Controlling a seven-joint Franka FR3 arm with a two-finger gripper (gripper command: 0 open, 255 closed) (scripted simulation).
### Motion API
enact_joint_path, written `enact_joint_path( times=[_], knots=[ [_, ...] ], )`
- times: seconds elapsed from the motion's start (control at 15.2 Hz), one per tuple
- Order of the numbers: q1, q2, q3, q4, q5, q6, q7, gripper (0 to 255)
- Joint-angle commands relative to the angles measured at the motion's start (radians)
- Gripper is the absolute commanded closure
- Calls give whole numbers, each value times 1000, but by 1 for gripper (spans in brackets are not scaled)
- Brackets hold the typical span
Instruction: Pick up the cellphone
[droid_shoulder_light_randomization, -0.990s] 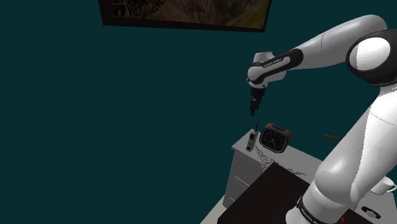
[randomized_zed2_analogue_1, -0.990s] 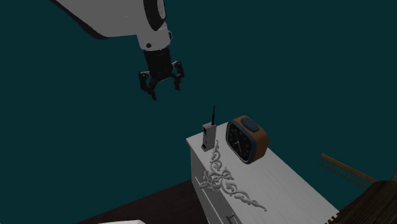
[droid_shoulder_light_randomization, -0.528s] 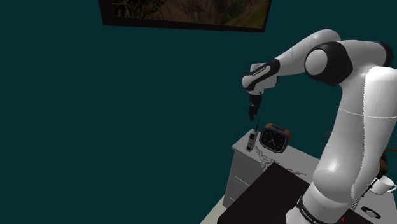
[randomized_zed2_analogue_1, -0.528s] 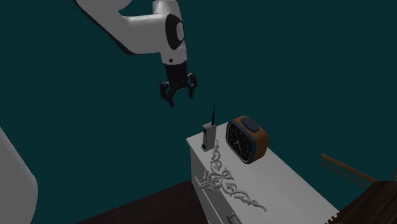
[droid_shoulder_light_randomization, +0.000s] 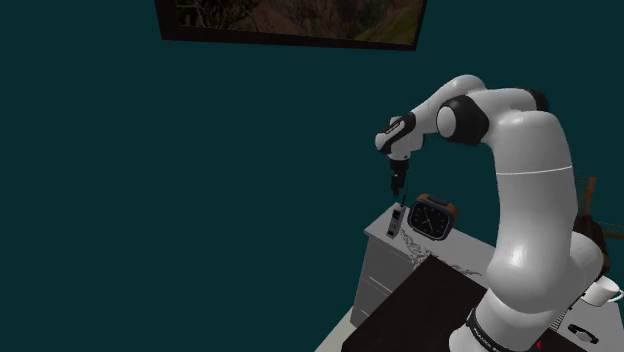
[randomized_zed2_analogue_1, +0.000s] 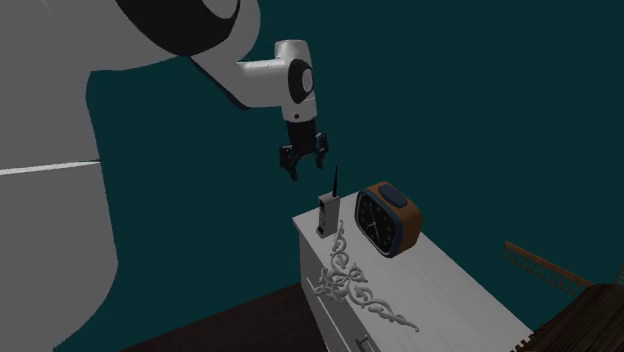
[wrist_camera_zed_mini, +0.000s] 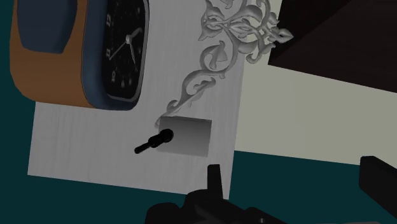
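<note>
The cellphone is a small grey handset with a thin black aerial. It stands upright at the corner of a white cabinet. In the second exterior view the cellphone is just left of a clock. My gripper hangs above it, pointing down. The gripper is open and empty, a little up and to the left of the aerial's tip. From the wrist, the cellphone lies ahead of the gripper, offset toward one black finger.
An orange and blue alarm clock stands close beside the phone on the cabinet top, which bears carved scrollwork. The teal wall is right behind. A dark stand, a white mug and a framed picture are in view.
The arm has swung over, carrying the open gripper down and toward the cellphone, rightward in the second exterior view. The phone and clock have not moved.
</note>
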Motion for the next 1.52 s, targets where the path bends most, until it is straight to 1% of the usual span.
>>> enact_joint_path(
  times=[0.0, 0.26, 0.46, 0.99, 1.12, 1.19, 1.45],
  knots=[
    [-32, 85, 7, 83, 16, -18, -26, 0],
    [-94, 255, 23, 264, 36, -62, -63, 0],
    [-144, 392, 34, 429, 44, -112, -84, 0],
    [-152, 471, 41, 458, 61, -65, -82, 0],
    [-151, 471, 40, 458, 62, -65, -82, 0],
    [-149, 465, 40, 444, 61, -57, -82, 255],
    [-151, 472, 41, 461, 62, -67, -81, 255]
  ],
)
